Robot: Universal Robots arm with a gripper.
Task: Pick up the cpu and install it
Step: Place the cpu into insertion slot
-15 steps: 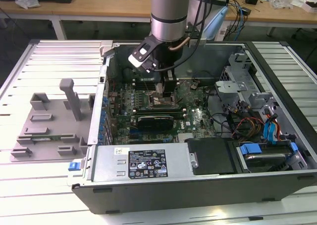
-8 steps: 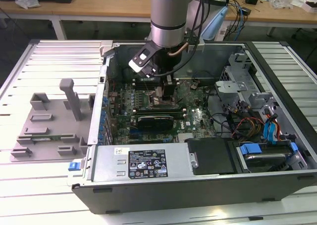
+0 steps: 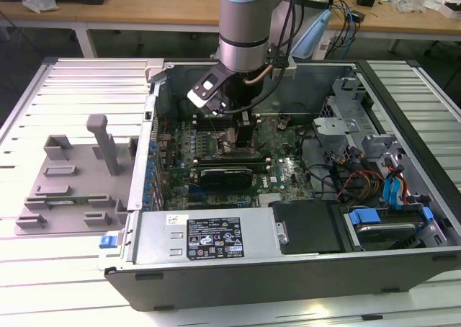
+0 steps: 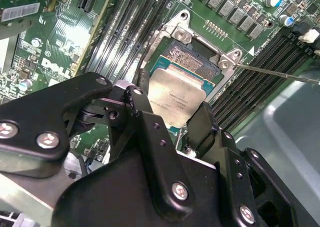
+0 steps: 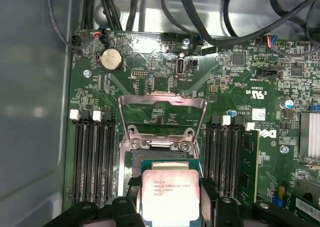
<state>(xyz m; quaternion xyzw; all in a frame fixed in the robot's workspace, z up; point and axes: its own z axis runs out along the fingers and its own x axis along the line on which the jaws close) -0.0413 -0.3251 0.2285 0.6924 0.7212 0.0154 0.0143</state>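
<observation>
The black metal gripper [image 4: 170,111] is clamped on the cpu [image 5: 170,198], a small flat square chip with a pale silvery top. It holds the chip by two opposite edges just over the dark rectangular socket frame [image 5: 161,144]. Doing this well, I judge, means keeping the chip level and square to the socket, without force. The hinged metal load plate [image 5: 162,106] stands open beyond, black memory slots [image 5: 92,157] flank closely, and dark cables [image 5: 200,12] run further back.

Open computer case [image 3: 288,276] on a slatted table [image 3: 43,269]; a grey fixture [image 3: 72,190] stands beside it, at the exterior view's left. The green motherboard [image 5: 240,87] bears a coin cell [image 5: 111,60].
</observation>
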